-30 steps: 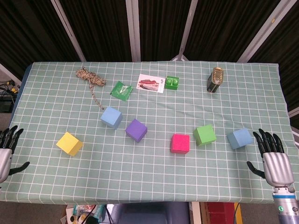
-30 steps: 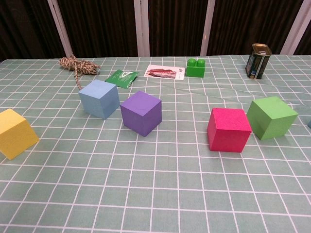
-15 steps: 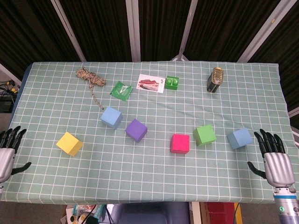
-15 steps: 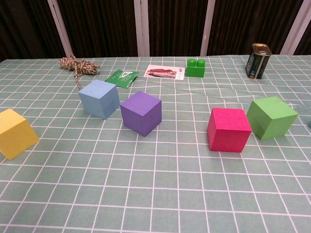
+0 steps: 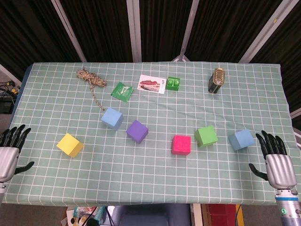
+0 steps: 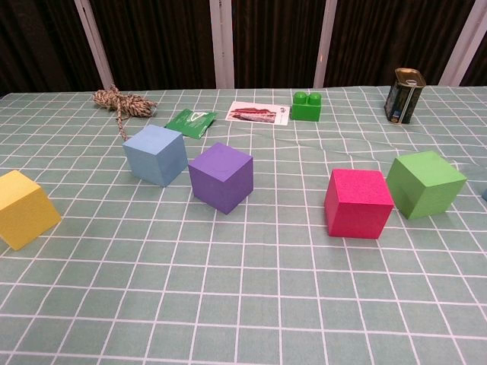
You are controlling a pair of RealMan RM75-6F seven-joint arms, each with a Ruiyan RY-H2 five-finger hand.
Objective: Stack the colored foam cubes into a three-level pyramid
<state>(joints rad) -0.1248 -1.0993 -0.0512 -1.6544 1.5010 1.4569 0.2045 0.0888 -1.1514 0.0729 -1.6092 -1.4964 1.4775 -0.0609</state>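
Several foam cubes lie apart in a loose row on the checked cloth: a yellow cube [image 5: 69,144] [image 6: 23,208], a light blue cube [image 5: 112,117] [image 6: 155,154], a purple cube [image 5: 137,131] [image 6: 221,176], a pink cube [image 5: 181,144] [image 6: 358,203], a green cube [image 5: 206,136] [image 6: 424,183] and a second blue cube [image 5: 241,140]. None is stacked. My left hand [image 5: 9,153] hovers open at the table's left edge, left of the yellow cube. My right hand [image 5: 276,162] is open at the right edge, just right of the second blue cube. Neither hand shows in the chest view.
Along the far side lie a coil of twine [image 5: 89,77] [image 6: 116,100], a green packet [image 5: 122,91] [image 6: 190,122], a printed card [image 5: 152,84] [image 6: 257,112], a green toy brick [image 5: 173,83] [image 6: 307,106] and a small tin can [image 5: 217,80] [image 6: 402,95].
My left hand has come slightly rightward, further into view at the left edge. My right hand has barely shifted. The cubes have not moved.
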